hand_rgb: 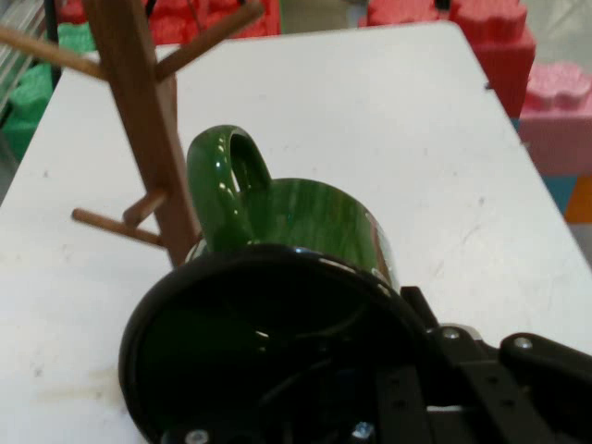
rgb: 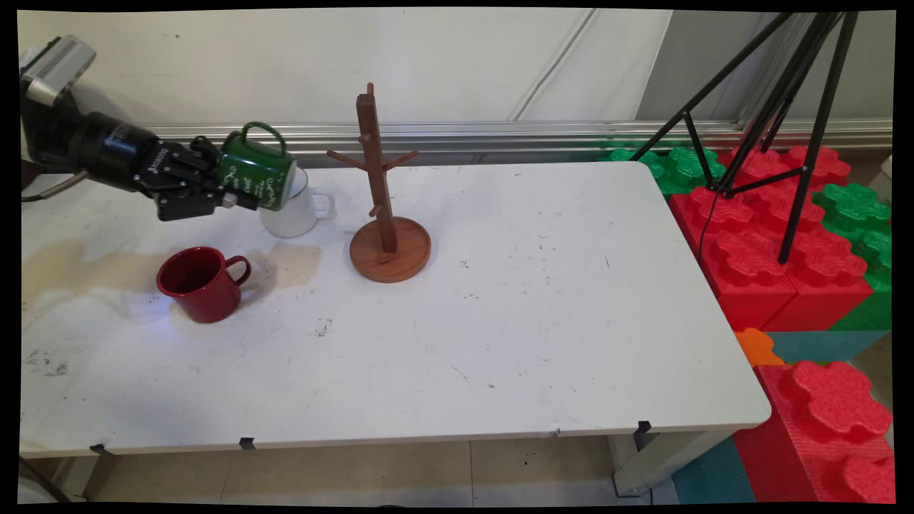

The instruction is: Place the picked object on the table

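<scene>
White worktop [rgb: 543, 314] runs across to a pale wall, with red and green foam blocks [rgb: 778, 235] and a black tripod [rgb: 771, 107] off its right end. At the left, the claw [rgb: 227, 187] is clamped on a green mug [rgb: 255, 171], held on its side clear of the surface with its handle up and its base towards a white mug [rgb: 293, 210] just behind it. A wooden mug tree [rgb: 385, 221] stands near on the right; a red mug [rgb: 200, 283] sits in front. Judged from this, the grip wants keeping firm, and the handle clear of the tree's pegs [hand_rgb: 208, 37].
</scene>
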You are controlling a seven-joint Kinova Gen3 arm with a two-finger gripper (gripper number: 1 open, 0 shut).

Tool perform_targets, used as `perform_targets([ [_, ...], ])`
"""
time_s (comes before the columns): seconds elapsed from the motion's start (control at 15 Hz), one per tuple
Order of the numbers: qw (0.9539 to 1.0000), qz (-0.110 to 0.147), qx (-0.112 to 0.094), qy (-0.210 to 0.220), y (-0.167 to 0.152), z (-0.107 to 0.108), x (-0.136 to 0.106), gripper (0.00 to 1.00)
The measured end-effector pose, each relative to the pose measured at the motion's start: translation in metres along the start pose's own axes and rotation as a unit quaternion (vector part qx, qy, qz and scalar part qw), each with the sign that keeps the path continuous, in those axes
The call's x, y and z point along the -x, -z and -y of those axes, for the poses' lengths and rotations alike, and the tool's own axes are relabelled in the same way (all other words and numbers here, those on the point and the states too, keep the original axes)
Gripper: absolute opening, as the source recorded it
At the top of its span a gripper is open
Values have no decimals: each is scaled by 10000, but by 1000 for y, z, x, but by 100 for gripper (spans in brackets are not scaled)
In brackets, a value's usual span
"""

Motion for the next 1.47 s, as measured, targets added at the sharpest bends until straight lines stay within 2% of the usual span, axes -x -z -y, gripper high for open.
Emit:
perform_targets([
  [0.4,9986,437,-145,-246,21,6,10,0],
  [0.67,9948,873,-264,-460,35,14,23,0],
  [1.13,9841,1526,-389,-817,53,27,45,0],
  [1.47,9712,2064,-437,-1107,62,40,65,0],
])
